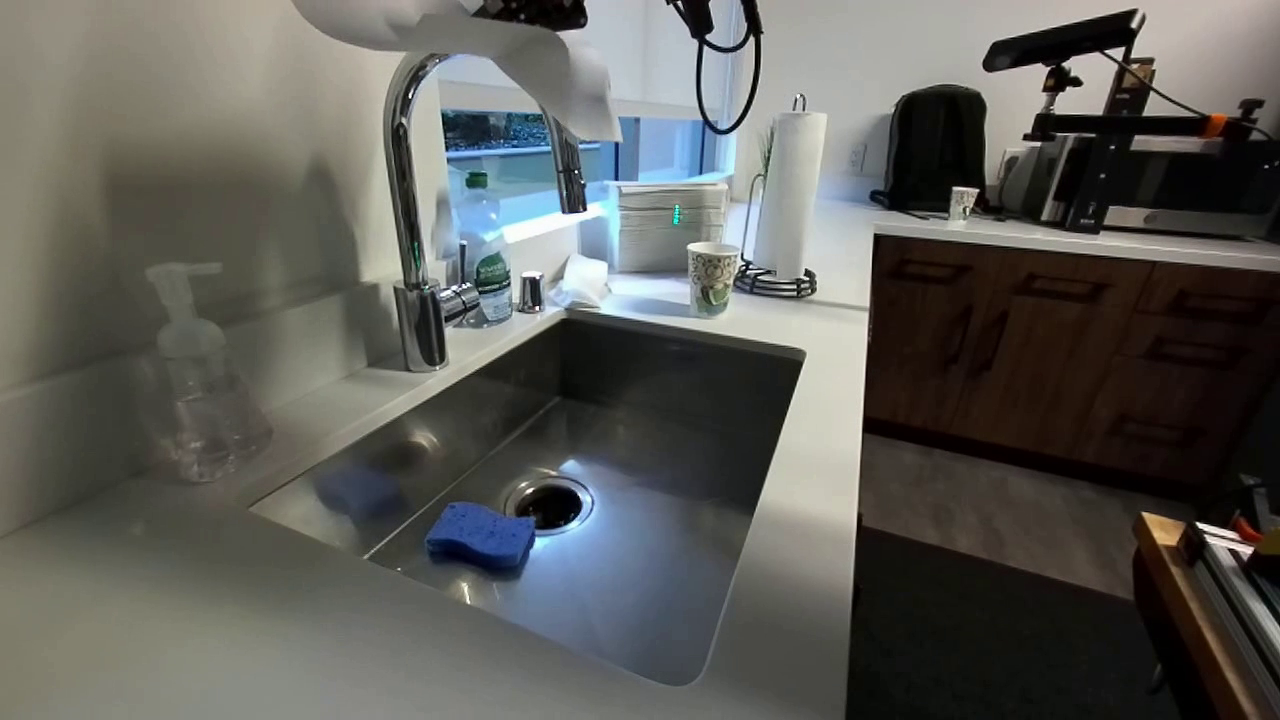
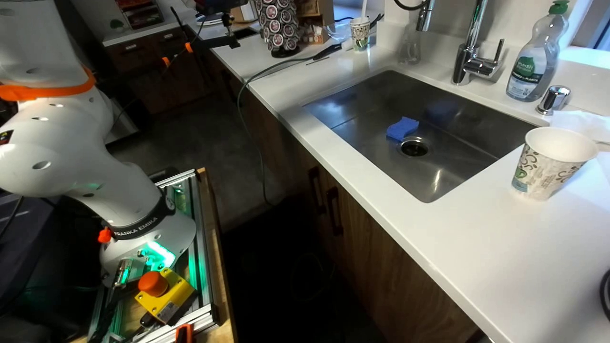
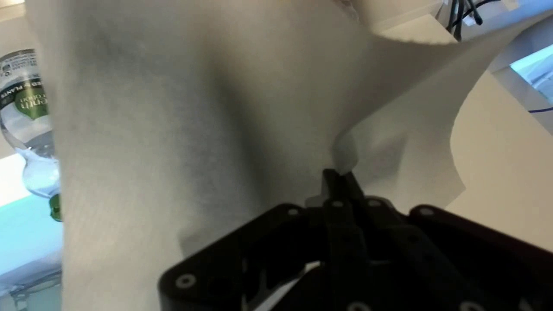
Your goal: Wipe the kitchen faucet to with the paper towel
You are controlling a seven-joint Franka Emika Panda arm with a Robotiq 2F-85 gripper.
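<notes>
Your fingers (image 3: 332,194) pinch the paper towel (image 1: 575,80), which hides the top of the chrome gooseneck faucet (image 1: 403,180) in an exterior view, contact unclear. You are likely at the wiping step; the next move calls for light pressure along the curve.

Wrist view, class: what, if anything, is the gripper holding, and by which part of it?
The gripper holds the paper towel, pinched at a gathered fold, with the sheet spreading out on both sides of the pinch.
</notes>
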